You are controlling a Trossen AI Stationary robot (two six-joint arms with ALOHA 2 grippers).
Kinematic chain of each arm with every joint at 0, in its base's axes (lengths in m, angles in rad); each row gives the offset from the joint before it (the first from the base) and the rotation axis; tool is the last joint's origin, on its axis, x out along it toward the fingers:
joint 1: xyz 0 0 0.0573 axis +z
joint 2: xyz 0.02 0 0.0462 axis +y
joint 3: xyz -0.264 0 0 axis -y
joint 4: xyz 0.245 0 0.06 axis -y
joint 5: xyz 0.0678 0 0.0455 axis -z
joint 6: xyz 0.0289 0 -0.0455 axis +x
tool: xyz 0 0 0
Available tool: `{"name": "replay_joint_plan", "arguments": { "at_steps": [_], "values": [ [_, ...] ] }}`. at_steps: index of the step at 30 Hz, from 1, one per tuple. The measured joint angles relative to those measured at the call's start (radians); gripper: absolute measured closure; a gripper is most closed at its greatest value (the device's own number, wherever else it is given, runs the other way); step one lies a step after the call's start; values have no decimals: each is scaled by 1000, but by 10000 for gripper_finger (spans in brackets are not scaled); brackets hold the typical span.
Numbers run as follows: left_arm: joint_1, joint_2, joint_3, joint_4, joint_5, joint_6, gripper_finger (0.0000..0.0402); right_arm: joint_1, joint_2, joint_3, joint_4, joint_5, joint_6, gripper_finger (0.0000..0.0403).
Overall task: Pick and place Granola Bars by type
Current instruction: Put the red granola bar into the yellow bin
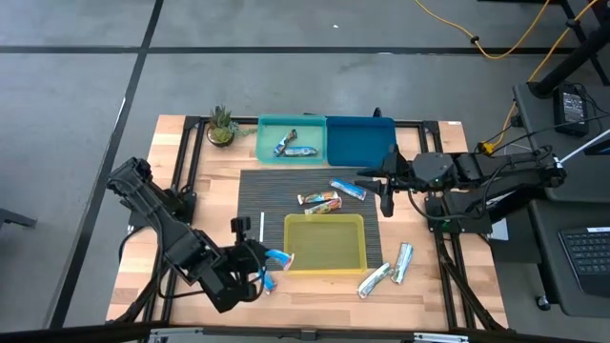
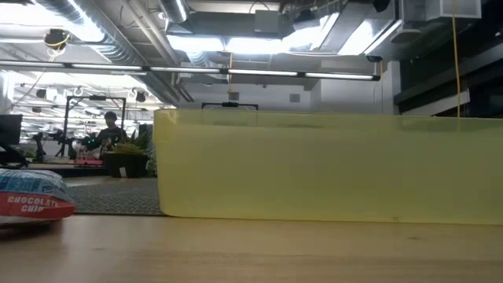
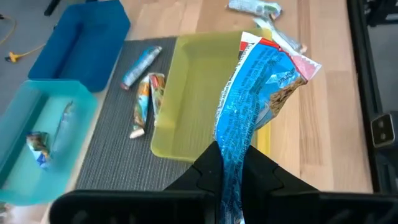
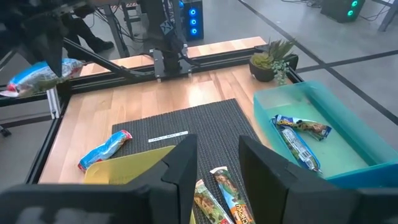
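your left gripper (image 3: 231, 163) at lower left of the high view pinches a blue granola bar (image 3: 255, 99) by its wrapper tail, so it could slip short of the yellow tray (image 1: 326, 225). your right gripper (image 4: 214, 163) waits half open, empty.

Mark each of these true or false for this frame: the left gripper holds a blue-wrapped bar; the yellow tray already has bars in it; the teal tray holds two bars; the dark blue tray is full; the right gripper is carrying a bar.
1. The left gripper holds a blue-wrapped bar. True.
2. The yellow tray already has bars in it. False: it shows none inside.
3. The teal tray holds two bars. True.
4. The dark blue tray is full. False: nothing shows in it.
5. The right gripper is carrying a bar. False: its fingers are apart with nothing between them, above the mat.
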Motion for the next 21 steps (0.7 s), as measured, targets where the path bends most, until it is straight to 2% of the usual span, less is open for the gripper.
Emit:
{"name": "replay_joint_plan", "arguments": {
  "at_steps": [9,13,17,21],
  "values": [
    [9,0,1,10,-66,-40,377,0,0,0,-19,0,-33,282],
    [60,0,1,41,-79,-42,377,0,0,0,-32,0,-80,282],
    [153,0,1,156,42,58,378,0,0,0,-55,0,-121,282],
    [260,0,1,359,141,205,378,0,-4,0,-85,0,-135,282]
  ]
}}
